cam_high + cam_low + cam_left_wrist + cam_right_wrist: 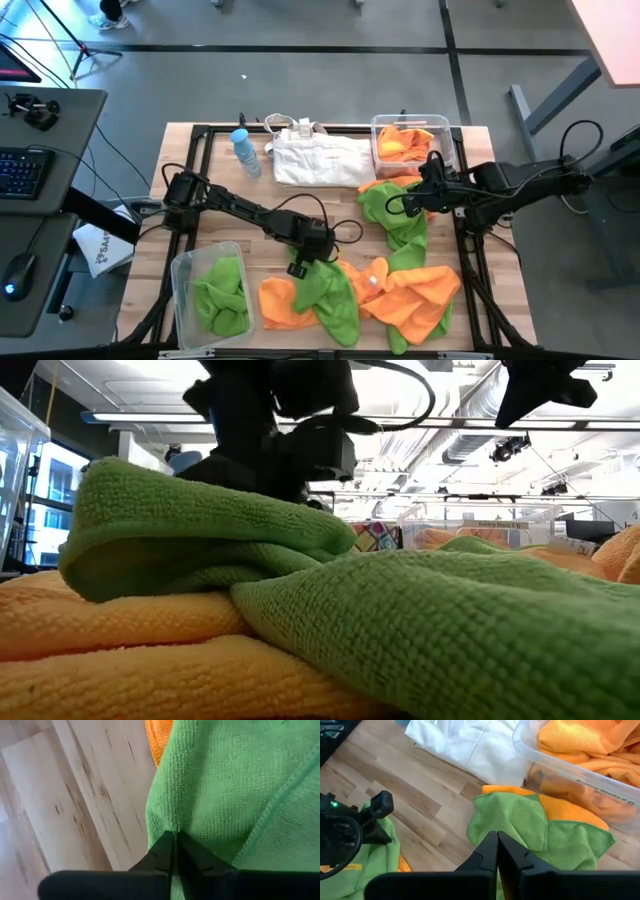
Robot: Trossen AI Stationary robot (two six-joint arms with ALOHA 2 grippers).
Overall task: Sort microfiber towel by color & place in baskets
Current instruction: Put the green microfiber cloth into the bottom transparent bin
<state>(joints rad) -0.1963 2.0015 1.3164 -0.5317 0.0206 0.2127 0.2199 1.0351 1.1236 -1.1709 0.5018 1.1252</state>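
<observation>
Green and orange microfiber towels lie heaped along the table's near edge. My left gripper (298,268) (175,840) is down at the left end of a green towel (330,295) (225,785) and shut on it. That towel rests partly on an orange towel (280,298) and partly on the wood. My right gripper (398,208) (496,840) hangs shut in the air above another green towel (515,820), touching nothing. The near left basket (180,270) holds green towels. The far right basket (377,125) (560,775) holds orange ones. My left gripper pinches the green towel's edge (167,827) between its two fingertips, where the cloth puckers a little. The fingers come from above, slanting steeply down. The towel lies slack on the table and on the orange towel beside it; one layer or several, I cannot tell.
A white fabric bag (320,158) and a clear bottle with a blue cap (245,152) lie at the far side. More orange towels (415,295) are heaped at the near right. Bare wood (230,225) shows between the left arm and the left basket.
</observation>
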